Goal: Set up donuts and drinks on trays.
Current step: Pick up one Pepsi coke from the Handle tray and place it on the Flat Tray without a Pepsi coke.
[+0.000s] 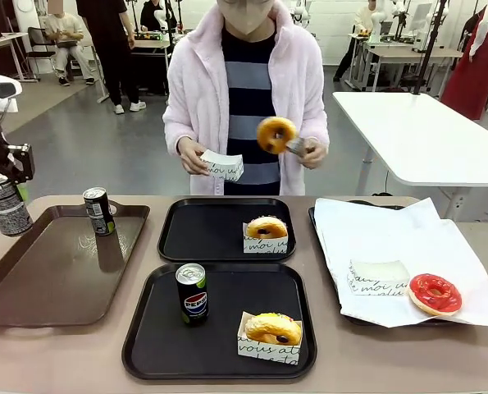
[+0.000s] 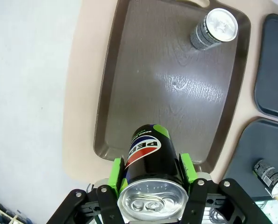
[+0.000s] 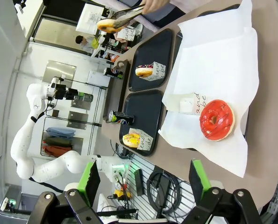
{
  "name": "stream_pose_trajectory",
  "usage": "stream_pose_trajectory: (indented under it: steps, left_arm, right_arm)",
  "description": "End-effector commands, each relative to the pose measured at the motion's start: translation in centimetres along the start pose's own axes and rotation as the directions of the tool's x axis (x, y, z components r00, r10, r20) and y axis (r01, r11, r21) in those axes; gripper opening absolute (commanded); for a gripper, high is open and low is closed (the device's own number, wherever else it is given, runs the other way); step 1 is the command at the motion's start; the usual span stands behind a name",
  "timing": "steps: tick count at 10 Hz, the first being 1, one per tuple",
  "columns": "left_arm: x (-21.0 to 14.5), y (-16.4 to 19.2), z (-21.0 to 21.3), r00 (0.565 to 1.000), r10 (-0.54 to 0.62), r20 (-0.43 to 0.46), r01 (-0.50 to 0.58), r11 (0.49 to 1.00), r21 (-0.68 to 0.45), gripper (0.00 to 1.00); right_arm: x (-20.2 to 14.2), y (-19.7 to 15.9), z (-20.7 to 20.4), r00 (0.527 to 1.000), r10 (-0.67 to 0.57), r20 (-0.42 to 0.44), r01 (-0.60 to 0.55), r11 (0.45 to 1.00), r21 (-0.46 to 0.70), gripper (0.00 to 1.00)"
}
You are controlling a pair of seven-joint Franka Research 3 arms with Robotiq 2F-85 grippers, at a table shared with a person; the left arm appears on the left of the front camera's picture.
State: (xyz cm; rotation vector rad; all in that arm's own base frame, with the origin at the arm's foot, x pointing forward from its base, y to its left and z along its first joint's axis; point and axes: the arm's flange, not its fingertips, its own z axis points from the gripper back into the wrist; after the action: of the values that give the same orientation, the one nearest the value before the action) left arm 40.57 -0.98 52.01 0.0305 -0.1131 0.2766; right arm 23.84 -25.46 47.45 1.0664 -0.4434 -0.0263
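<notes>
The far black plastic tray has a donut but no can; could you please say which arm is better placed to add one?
Likely left: its fingers grip a black aluminium Pepsi can near the brown tray, while the right fingers stand open and empty.

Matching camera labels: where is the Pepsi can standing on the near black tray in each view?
Front view: Pepsi can upright on the near black tray, lower middle.
Left wrist view: the can low at the right edge, seen from above; not the held can in the left pincer.
Right wrist view: the can left of centre, appearing sideways.
Shared landmark: the sleeved donut beside it on that tray.
</notes>
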Motion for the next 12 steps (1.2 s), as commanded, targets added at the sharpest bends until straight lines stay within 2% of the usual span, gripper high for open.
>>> stream_pose_trajectory:
  steps: [1,5,9,11,12]
  left_arm:
    - [-0.4,-2.3,-1.5,1.0,-0.025,-0.015,0.024,0.999,-0.032,0.4]
    - [-1.6,-12.0,-3.2,0.993,-0.121,0.003,0.121,0.99,-0.069,0.4]
    - [-2.1,-19.0,-5.1,0.979,-0.203,-0.009,0.199,0.967,-0.157,0.4]
    - [-2.5,-18.9,-5.2,0.967,-0.255,-0.004,0.252,0.96,-0.122,0.4]
    - [-2.8,-15.7,-4.3,0.964,-0.264,-0.042,0.263,0.964,-0.024,0.4]
  right_arm:
    - [0.2,0.0,0.1,1.0,0.017,0.017,-0.018,1.0,0.024,1.0]
    - [0.2,0.0,0.1,1.0,0.017,0.017,-0.018,1.0,0.024,1.0]
    - [0.2,0.0,0.1,1.0,0.017,0.017,-0.018,1.0,0.024,1.0]
    - [0.2,0.0,0.1,1.0,0.017,0.017,-0.018,1.0,0.024,1.0]
    - [0.2,0.0,0.1,1.0,0.017,0.017,-0.018,1.0,0.024,1.0]
